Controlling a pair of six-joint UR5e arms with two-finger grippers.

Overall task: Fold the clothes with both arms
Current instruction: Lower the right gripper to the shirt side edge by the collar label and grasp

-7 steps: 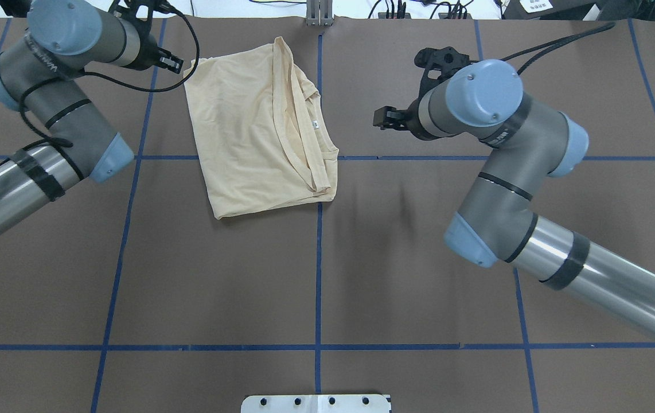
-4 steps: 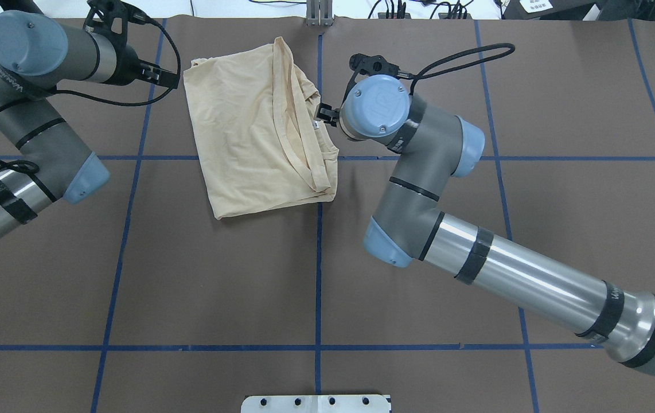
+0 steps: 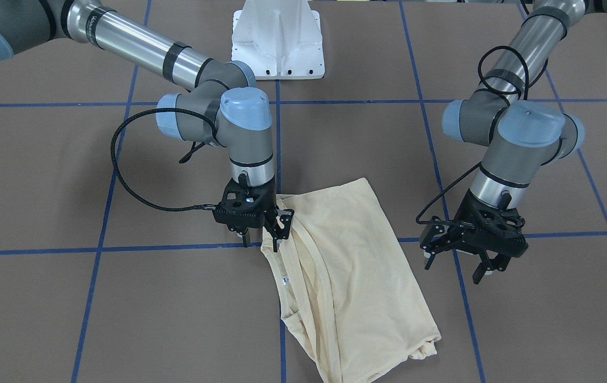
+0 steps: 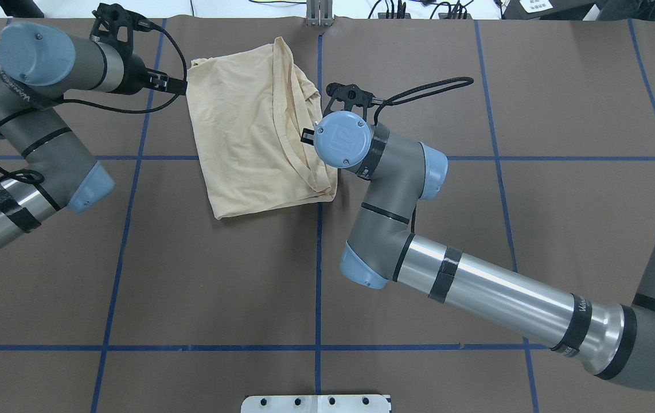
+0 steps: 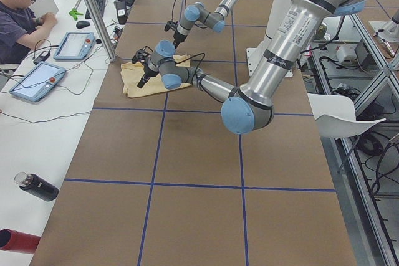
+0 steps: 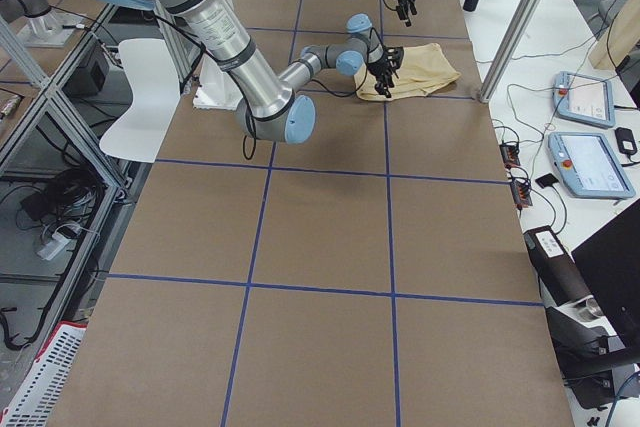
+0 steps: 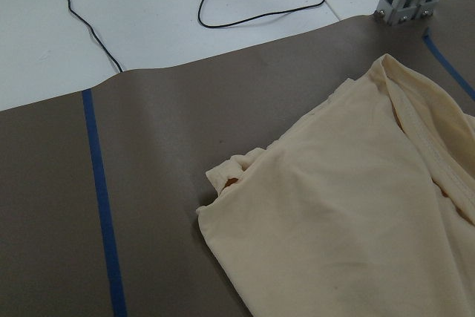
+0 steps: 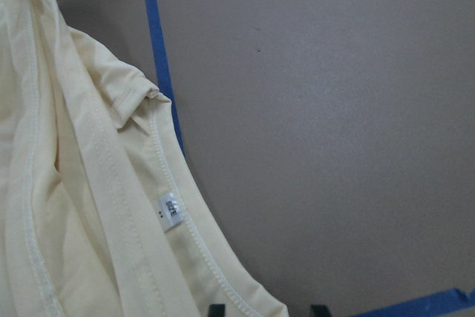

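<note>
- One shirt, folded, lies at the far edge of the bench, mostly left of the centre tape line.
- Right gripper: jaws apart, straddling the shirt's right edge by the neckline, nothing clamped.
- Left gripper: jaws wide apart, empty, hovering just beside the shirt's far-left corner.

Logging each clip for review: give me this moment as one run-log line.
stage: before grasp | shirt: folded, lying flat | right end effector: open, at neck-side edge | left end effector: open, beside corner, not touching
</note>
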